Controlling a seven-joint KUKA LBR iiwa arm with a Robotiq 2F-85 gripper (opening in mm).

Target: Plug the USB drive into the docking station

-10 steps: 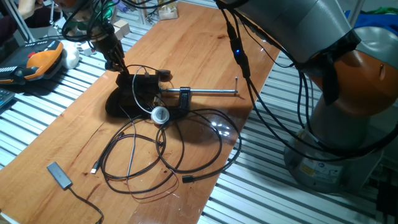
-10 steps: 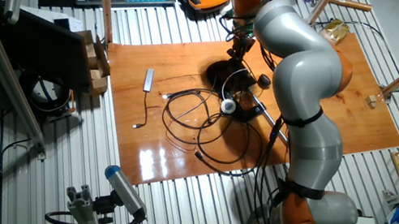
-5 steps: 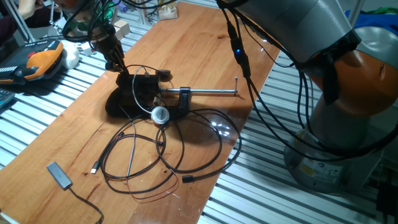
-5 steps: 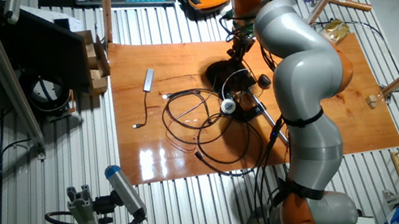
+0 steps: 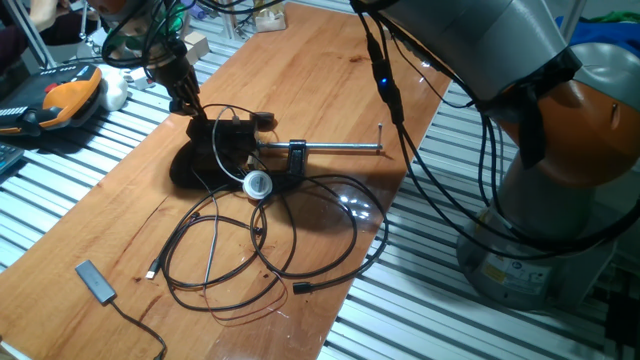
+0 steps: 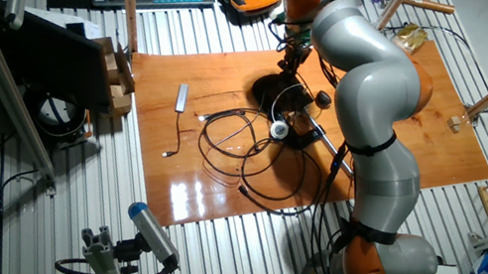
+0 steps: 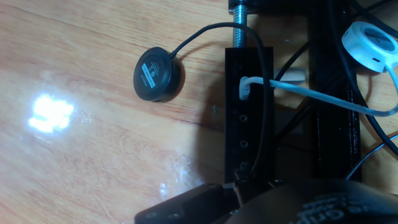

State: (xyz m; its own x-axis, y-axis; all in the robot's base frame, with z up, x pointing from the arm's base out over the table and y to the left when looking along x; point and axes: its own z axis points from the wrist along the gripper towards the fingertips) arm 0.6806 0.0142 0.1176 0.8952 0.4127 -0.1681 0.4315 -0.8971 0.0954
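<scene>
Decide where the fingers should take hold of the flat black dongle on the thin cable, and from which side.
Across its long edges at mid-length, coming from above. The dongle lies flat on the table, apart from the cable loops; its thin cable leaves one short end, so keep off that end.

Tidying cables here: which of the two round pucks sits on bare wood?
The black round puck, lying on open wood beside the black docking station; the white round puck rests among tangled cables.
</scene>
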